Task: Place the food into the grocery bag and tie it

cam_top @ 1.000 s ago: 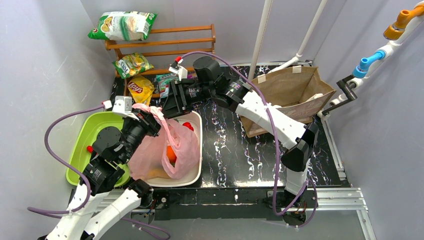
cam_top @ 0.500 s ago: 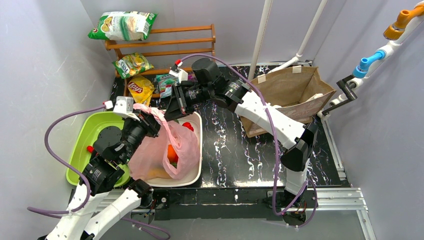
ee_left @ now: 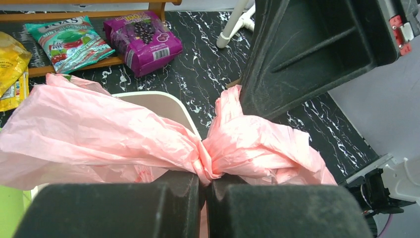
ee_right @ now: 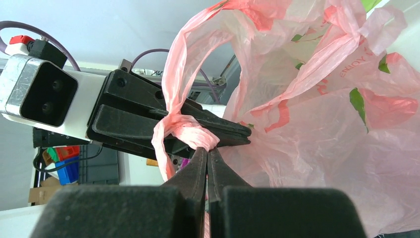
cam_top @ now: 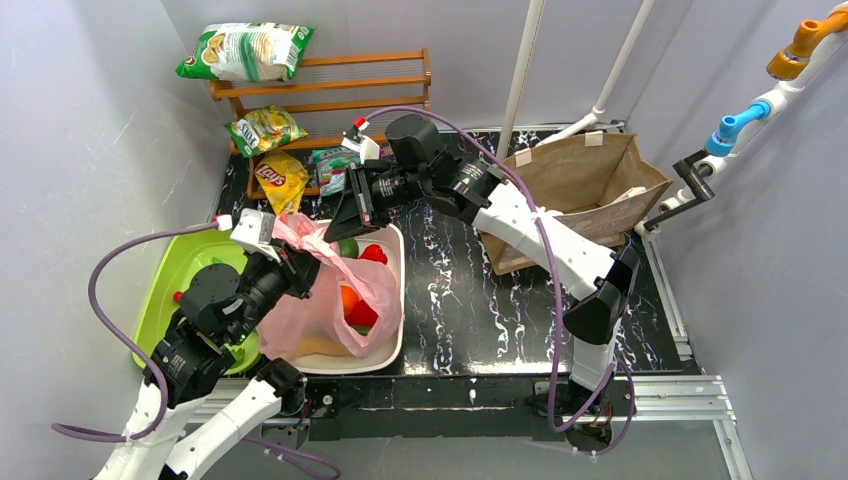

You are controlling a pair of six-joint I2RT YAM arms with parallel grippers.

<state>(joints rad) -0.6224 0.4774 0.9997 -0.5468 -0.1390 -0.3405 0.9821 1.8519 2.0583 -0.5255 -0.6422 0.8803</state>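
The pink grocery bag (cam_top: 330,312) sits in a white tub, its mouth gathered upward. An orange (cam_top: 348,297) shows through its open side, and a yellowish shape lies low inside. My left gripper (cam_top: 303,262) is shut on a bunched handle of the bag (ee_left: 99,129), which is pinched at its tips (ee_left: 204,176). My right gripper (cam_top: 338,222) reaches in from the far side. In its wrist view it is shut (ee_right: 207,150) on the twisted pink handle of the bag (ee_right: 322,124), right against the left gripper's black fingers (ee_right: 148,126).
The white tub (cam_top: 392,330) also holds a red and a green fruit (cam_top: 372,252) outside the bag. A green tray (cam_top: 165,290) lies to the left. A wooden rack with chip bags (cam_top: 330,75) stands behind. A brown paper bag (cam_top: 580,180) lies at the right. Snack packets (ee_left: 143,42) lie beyond.
My right gripper has closed on the twisted handle. My left arm has shifted slightly toward the near side with its handle, and the bag's open side gapes wider.
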